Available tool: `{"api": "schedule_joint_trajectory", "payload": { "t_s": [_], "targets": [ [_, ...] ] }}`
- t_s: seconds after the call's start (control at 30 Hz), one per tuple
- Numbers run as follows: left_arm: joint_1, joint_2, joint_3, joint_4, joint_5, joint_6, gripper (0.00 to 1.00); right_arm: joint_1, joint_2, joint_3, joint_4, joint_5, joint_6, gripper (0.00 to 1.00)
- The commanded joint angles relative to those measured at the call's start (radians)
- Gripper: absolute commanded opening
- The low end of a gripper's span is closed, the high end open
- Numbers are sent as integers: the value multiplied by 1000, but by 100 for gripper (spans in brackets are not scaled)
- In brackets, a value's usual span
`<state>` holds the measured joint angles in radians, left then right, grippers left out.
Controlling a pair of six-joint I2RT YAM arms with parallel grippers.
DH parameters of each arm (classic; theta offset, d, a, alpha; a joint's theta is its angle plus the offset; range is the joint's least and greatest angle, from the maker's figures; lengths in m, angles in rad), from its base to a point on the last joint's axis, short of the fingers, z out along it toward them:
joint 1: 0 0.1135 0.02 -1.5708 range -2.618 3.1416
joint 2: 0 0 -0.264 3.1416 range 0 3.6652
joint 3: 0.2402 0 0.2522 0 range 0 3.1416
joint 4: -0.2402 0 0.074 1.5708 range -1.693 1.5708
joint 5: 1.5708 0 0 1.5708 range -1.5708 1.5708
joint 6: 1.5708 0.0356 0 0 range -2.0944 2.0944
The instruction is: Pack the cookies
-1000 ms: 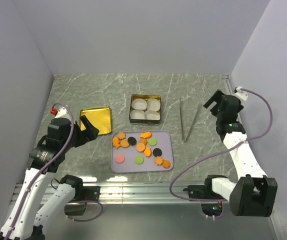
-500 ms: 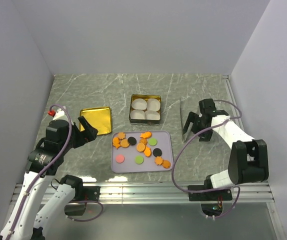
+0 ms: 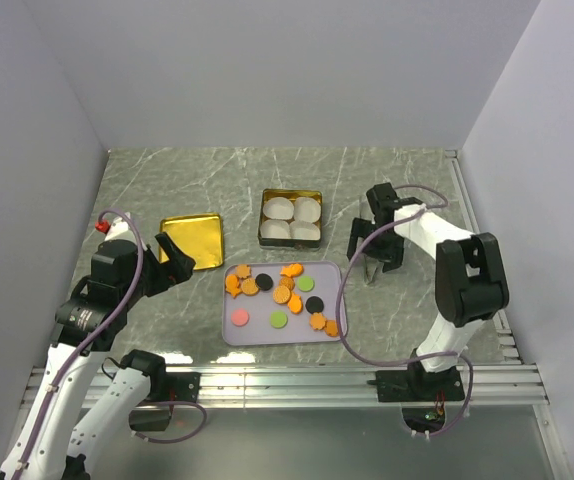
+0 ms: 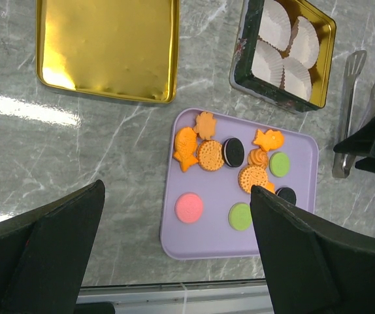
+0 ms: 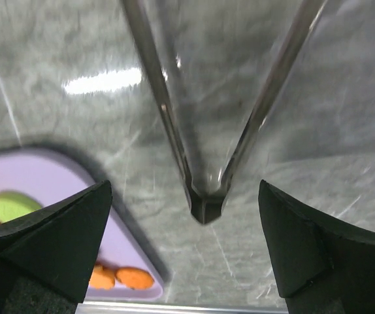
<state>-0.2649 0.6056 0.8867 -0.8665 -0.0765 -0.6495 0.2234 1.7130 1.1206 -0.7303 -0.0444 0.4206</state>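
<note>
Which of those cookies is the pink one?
The pink cookie is the round one lying alone in the near left part of the purple tray. Every other cookie there is orange, black or green.

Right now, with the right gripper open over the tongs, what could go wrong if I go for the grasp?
The right gripper hangs over the tongs at their hinge end. A grip there may slip off the narrow joint, and probably could not squeeze the arms. The purple tray has a corner close beside that end, so a lowering finger could nudge it and shift the cookies.
</note>
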Motion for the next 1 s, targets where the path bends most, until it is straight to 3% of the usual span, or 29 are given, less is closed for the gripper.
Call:
{"api": "schedule_joint_trajectory", "payload": {
  "t_s": [0.0,0.17,0.4,0.7,0.97],
  "targets": [
    [4,-6,0,3,-17,-13,99,1,49,76,-34,66,-19,99],
    [4,-7,0,3,-22,-16,99,1,112,129,-38,124,-14,97],
    [4,6,0,3,-26,-19,99,-4,125,122,0,146,-2,76],
    [4,6,-2,1,-22,-16,99,-6,100,4,74,112,9,65],
    [4,8,-2,4,-13,-10,99,-4,51,50,22,146,-9,53]
  ]
}}
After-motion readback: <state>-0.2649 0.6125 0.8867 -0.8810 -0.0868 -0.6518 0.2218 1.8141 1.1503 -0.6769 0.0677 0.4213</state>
